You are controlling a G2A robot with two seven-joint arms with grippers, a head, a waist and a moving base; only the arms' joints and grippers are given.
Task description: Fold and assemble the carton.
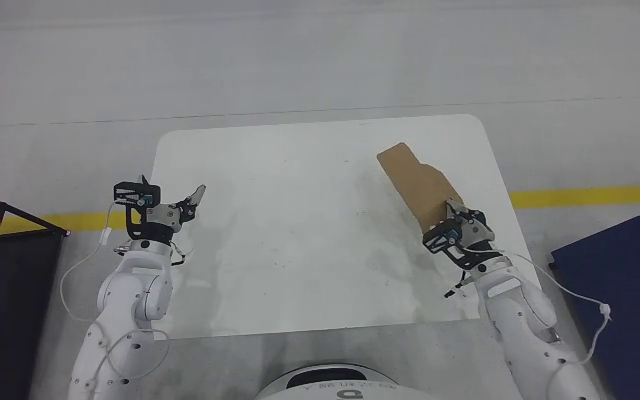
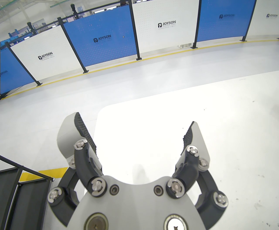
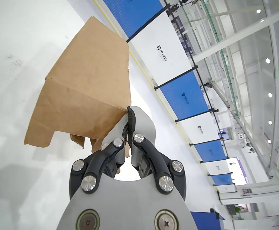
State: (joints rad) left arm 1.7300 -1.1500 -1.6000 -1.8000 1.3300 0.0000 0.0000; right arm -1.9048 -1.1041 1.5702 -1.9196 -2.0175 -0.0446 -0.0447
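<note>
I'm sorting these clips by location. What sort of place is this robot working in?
Probably an industrial hall or robot test area: blue and white partition panels fence off the space, a yellow floor line marks its edge, and high steel framing with ceiling lights rises beyond.

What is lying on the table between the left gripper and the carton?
Nothing: in the top view, only bare white table separates the open left gripper from the carton, which the right gripper holds.

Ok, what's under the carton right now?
White table shows around the carton, gripped by the right gripper. Its own lower flaps peek out beneath. The table directly below is covered.
</note>
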